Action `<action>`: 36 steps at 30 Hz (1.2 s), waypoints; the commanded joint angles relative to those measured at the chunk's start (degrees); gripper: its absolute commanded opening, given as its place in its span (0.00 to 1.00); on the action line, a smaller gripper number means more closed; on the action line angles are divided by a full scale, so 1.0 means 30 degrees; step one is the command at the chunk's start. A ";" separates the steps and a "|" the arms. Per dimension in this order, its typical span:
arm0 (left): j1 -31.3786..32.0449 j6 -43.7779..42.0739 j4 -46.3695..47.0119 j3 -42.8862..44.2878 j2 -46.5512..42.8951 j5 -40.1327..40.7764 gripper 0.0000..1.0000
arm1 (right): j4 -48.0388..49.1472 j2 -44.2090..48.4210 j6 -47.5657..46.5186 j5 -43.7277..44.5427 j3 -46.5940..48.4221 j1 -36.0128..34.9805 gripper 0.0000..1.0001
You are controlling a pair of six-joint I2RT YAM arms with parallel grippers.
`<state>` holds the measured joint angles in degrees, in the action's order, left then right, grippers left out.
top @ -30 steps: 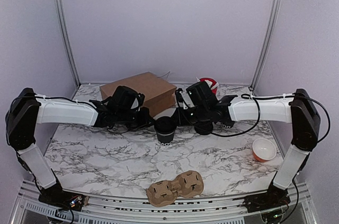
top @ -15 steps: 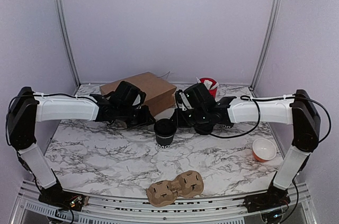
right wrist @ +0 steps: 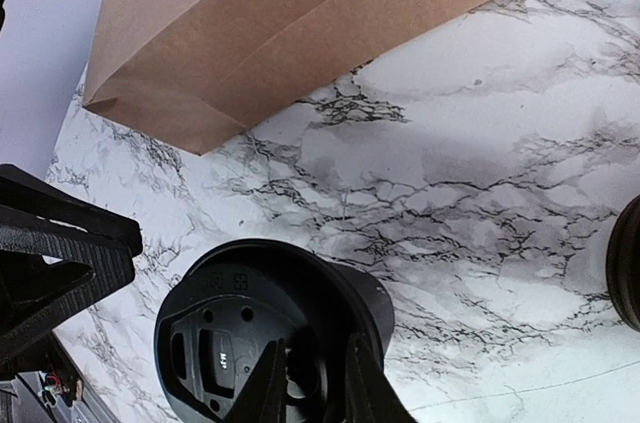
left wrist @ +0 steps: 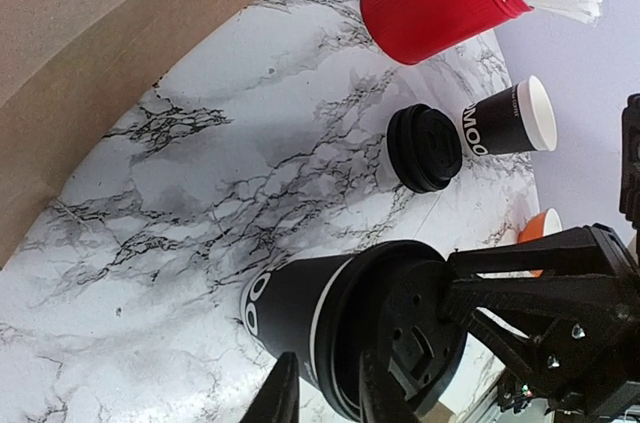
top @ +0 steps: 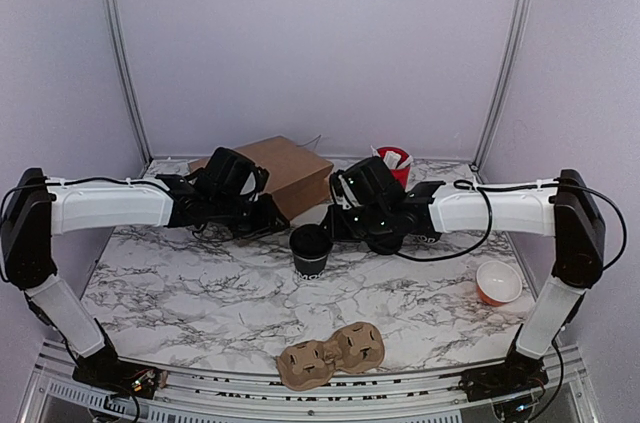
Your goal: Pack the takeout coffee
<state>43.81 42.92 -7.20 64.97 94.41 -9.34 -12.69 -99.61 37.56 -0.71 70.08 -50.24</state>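
Note:
The takeout coffee cup [top: 311, 261] stands upright mid-table with its black lid [top: 311, 236] on top. In the left wrist view a thin white rim line shows between the cup [left wrist: 290, 313] and the lid [left wrist: 415, 328]. My right gripper [top: 340, 221] reaches in from the right. Its narrow-set fingers sit on the lid's near rim [right wrist: 230, 343] and seem to pinch it in the right wrist view [right wrist: 315, 378]. My left gripper [top: 272, 218] is close on the cup's left, slightly open [left wrist: 332, 383]. One finger is beside the cup wall and one over the lid edge.
A brown paper bag [top: 275, 165] lies behind the cup. A red tub of sachets [top: 397, 160] stands at the back. A twin black cup [left wrist: 505, 118] and a spare lid [left wrist: 425, 148] are under the right arm. An orange cup [top: 498, 283] is at the right. A cardboard carrier [top: 332, 353] is at the front edge.
My left gripper has risen a little. The right gripper and the lidded cup have hardly moved.

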 commanded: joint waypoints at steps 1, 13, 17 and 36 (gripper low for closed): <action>-0.0131 0.0150 -0.0387 -0.0751 -0.0899 -0.0785 0.21 | -0.0894 0.0534 0.0087 0.0029 0.1013 -0.0361 0.21; -0.0088 0.0808 0.0475 -0.2153 -0.1618 -0.1840 0.22 | -0.1520 0.0799 -0.0854 -0.0119 0.1419 -0.0393 0.24; 0.0011 0.1192 0.0982 -0.2287 -0.1430 -0.2039 0.22 | -0.2132 0.0474 -0.1831 -0.0494 0.1679 -0.0393 0.24; 0.0260 0.1391 0.1638 -0.2212 -0.0401 -0.2269 0.18 | -0.2956 -0.0562 -0.2910 -0.0700 0.2376 -0.0202 0.24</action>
<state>44.01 47.46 -3.64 58.63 91.96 -15.14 -20.84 -100.51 29.71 -2.72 75.09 -50.92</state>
